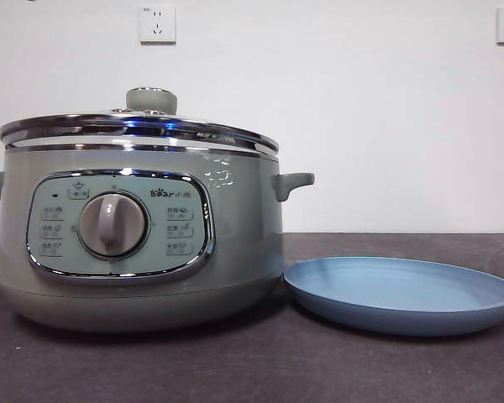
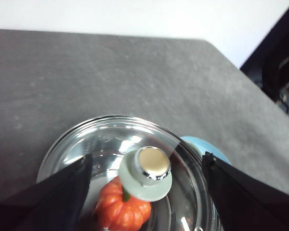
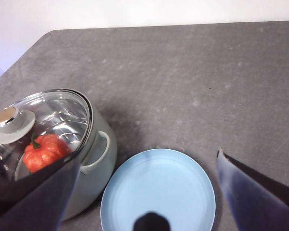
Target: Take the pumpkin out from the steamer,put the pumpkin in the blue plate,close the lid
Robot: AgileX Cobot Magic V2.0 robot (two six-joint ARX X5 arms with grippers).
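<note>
The lid (image 2: 135, 163) is on the steamer (image 1: 143, 243), pumpkin (image 2: 121, 209) inside. The left gripper (image 2: 145, 168) is spread above the knob (image 2: 147, 173); it should be lowered centred and closed squarely before lifting.

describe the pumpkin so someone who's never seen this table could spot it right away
Find the big sage-green steamer beside the blue plate. Look down through its glass lid: the pumpkin sits inside, small, ribbed, orange-red with a green stem, the only bright warm-coloured thing there.
</note>
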